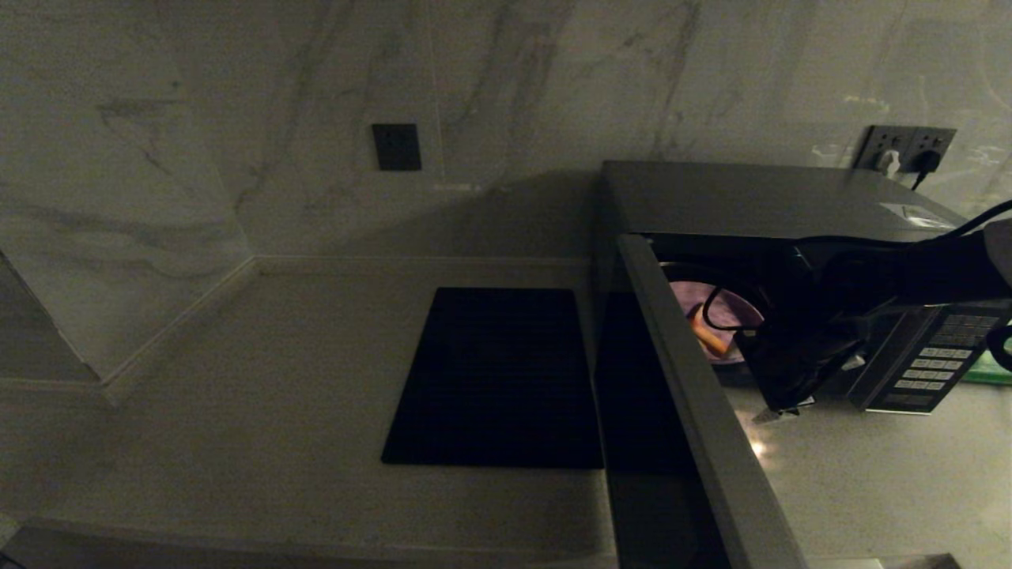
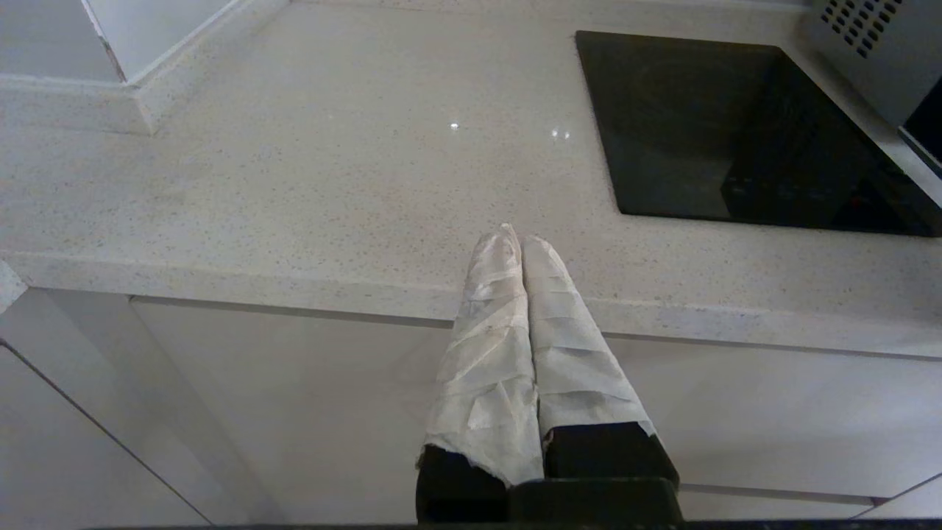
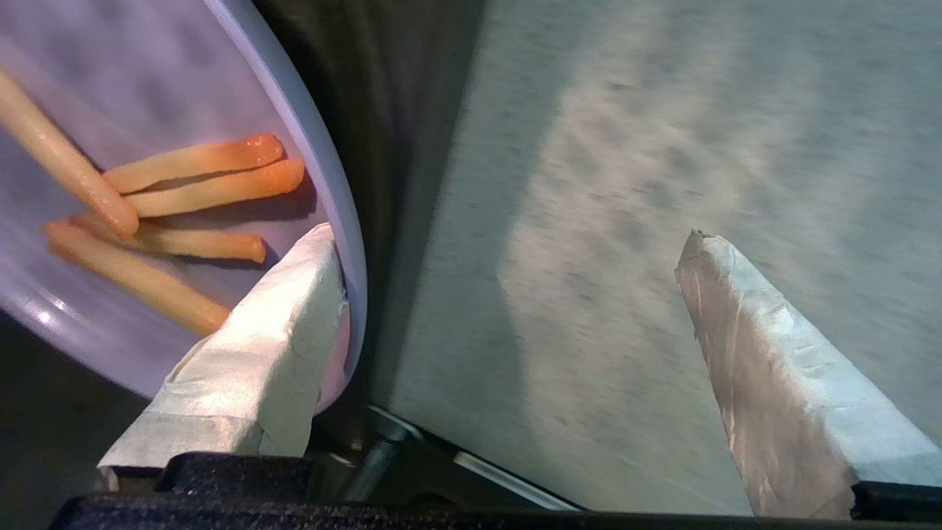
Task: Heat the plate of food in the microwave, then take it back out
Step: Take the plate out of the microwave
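Observation:
The microwave (image 1: pixel 751 197) stands at the right on the counter with its door (image 1: pixel 696 411) swung open toward me. Inside, under warm light, lies the lilac plate (image 1: pixel 715 316) with orange-tan food sticks (image 3: pixel 206 177). My right gripper (image 1: pixel 791 379) is at the cavity's mouth, open. In the right wrist view the right gripper (image 3: pixel 509 237) has one taped finger (image 3: pixel 280 331) over the rim of the plate (image 3: pixel 147 96) and the other above bare counter (image 3: pixel 662 147). My left gripper (image 2: pixel 519 239) is shut and empty, parked at the counter's front edge.
A flat black slab (image 1: pixel 494 379) lies on the counter left of the microwave door. The button panel (image 1: pixel 933 363) is right of the cavity, and something green (image 1: pixel 992 370) shows beyond it. Wall sockets (image 1: pixel 905 150) with plugs sit behind the oven.

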You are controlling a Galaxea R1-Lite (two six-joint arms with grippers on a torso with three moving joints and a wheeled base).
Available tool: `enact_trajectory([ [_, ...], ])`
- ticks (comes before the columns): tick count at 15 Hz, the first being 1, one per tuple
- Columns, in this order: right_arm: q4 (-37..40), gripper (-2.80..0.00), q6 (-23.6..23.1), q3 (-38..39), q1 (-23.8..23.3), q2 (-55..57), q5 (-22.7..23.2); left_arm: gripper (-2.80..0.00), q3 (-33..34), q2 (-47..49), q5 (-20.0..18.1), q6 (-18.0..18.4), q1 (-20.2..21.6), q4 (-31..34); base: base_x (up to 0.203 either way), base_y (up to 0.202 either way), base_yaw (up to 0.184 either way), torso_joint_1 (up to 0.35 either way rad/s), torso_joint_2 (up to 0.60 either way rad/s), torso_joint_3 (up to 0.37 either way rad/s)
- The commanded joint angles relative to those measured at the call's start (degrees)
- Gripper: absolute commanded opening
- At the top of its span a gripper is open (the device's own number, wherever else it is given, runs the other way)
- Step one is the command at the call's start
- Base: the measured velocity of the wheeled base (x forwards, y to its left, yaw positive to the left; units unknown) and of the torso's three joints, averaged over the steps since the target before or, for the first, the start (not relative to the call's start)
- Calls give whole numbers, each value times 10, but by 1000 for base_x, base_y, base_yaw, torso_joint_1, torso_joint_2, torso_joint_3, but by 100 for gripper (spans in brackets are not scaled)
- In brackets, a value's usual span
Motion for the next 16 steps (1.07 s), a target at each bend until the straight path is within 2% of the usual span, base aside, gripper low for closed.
enact_trajectory([
  [1,9,0,5,3,0,-12,0,-280,0,0,0,0,0,0,0,0,0,0,0,0],
  [8,11,0,5,40,-1,-49,-1,-280,0,1,0,0,0,0,0,0,0,0,0,0],
  [11,41,0,4,42,-1,-52,2,-280,0,0,0,0,0,0,0,0,0,0,0,0],
  [16,41,0,3,37,-1,-49,11,-280,0,1,0,0,0,0,0,0,0,0,0,0],
])
